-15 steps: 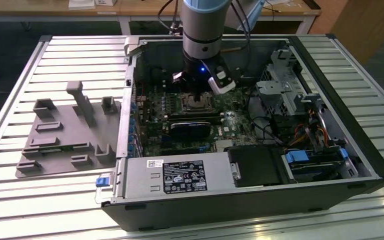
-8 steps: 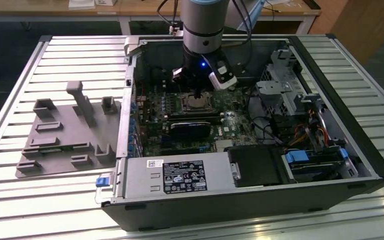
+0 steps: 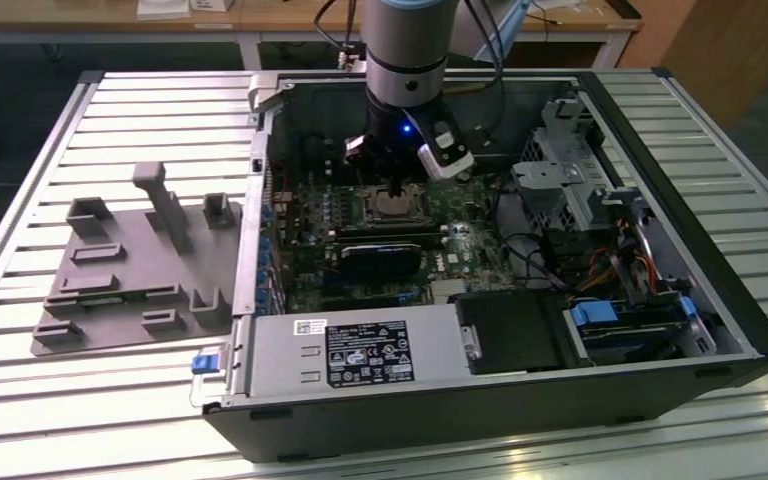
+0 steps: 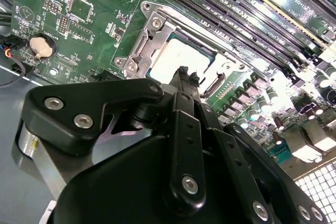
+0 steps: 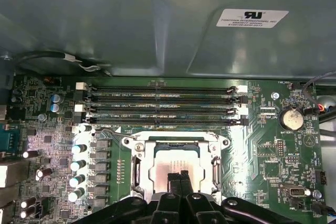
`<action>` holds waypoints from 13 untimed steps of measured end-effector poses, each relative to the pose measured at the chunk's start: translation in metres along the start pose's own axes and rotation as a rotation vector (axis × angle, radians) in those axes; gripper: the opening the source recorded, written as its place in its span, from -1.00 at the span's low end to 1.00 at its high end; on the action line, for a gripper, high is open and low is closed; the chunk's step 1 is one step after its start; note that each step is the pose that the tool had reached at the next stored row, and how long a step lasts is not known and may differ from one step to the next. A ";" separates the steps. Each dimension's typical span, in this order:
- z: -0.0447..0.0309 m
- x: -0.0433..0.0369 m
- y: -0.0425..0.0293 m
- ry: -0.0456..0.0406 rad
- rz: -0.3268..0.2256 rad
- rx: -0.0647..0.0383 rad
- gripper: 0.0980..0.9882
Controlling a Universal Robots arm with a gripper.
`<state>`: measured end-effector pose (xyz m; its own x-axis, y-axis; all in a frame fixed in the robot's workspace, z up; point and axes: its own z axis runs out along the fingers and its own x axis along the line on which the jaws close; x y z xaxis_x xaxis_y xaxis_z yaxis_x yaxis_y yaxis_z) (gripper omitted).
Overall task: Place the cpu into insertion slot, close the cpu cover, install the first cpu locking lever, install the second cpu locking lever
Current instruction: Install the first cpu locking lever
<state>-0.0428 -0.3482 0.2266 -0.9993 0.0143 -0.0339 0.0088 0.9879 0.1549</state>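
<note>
The cpu (image 5: 161, 167), a silvery square chip, lies in the insertion slot (image 5: 216, 153) on the green motherboard. The cpu cover (image 5: 137, 167), a metal frame, appears to lie flat around the chip. It is seen again as the cpu cover (image 4: 149, 38) around the cpu (image 4: 169, 59). A thin wire lever (image 5: 118, 136) runs off one corner of the socket. My gripper (image 5: 178, 177) is shut, its black fingertips pressed together right over the chip's top, with nothing between them. Whether they touch the chip I cannot tell. In the exterior view the gripper (image 3: 387, 186) hangs inside the open case above the cpu (image 3: 391, 207).
Several long memory slots (image 5: 163, 106) run beside the socket, with capacitors (image 5: 79, 166) on one side and a coin battery (image 5: 290, 119) on the other. A black card (image 3: 384, 255), the power supply (image 3: 357, 355) and drive bays (image 3: 584, 190) crowd the case. A grey fixture (image 3: 131, 270) sits at the exterior view's left.
</note>
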 end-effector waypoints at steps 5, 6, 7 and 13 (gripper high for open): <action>0.0000 0.0002 0.0000 0.0000 0.000 0.000 -0.99; 0.0000 0.0005 0.0000 -0.0001 0.000 0.000 -0.99; 0.0000 0.0008 0.0000 0.0000 0.000 0.000 -0.99; -0.0004 0.0122 -0.0001 -0.0001 0.000 0.000 -0.99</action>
<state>-0.0551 -0.3482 0.2266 -0.9993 0.0144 -0.0340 0.0090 0.9879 0.1548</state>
